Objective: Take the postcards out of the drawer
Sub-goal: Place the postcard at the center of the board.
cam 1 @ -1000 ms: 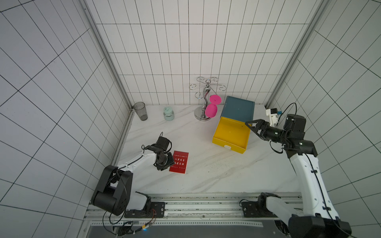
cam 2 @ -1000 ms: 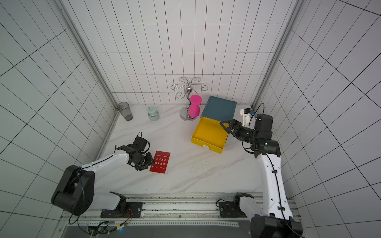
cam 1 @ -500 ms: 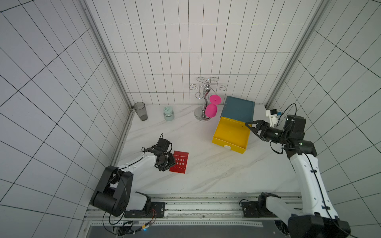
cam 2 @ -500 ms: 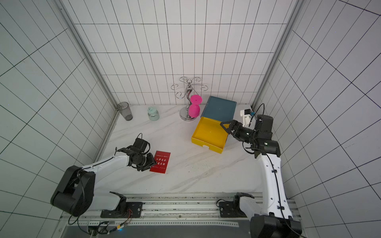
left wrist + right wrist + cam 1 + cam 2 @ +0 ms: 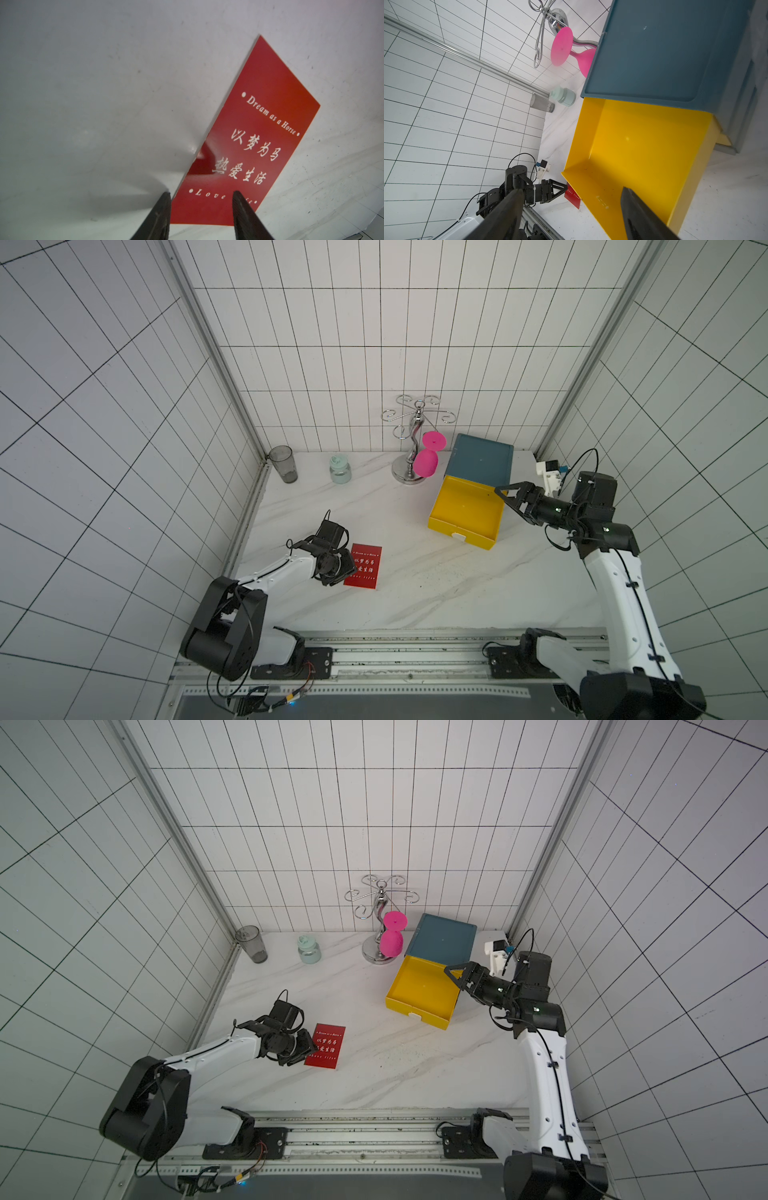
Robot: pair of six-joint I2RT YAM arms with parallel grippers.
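The postcards (image 5: 363, 566) are found out on the table (image 5: 436, 597) at the near left, well apart from the drawer, so the job is judged all but done.

Largest first: the blue cabinet (image 5: 482, 460) is seen at the far right. Its yellow drawer (image 5: 465, 506) is pulled out toward the near side, and its floor is shown bare in both top views and in the right wrist view.

By the drawer's right rim the right end effector (image 5: 506, 497) is held with jaws spread wide and nothing between them.

Down at the near left, the left end effector (image 5: 200, 193) is poised low over the red card's left edge. Its jaws are set moderately apart and no grip is seen. The card is laid flat on the table. Only one red face with white lettering can be made out. Whether more cards are stacked beneath cannot be told.

Now the retreat, as the step is judged. A straight lift is called for, so that no fingertip is dragged across the glossy face and the card is not slid or flipped. The right arm is best kept off the rim, lest the drawer be nudged.
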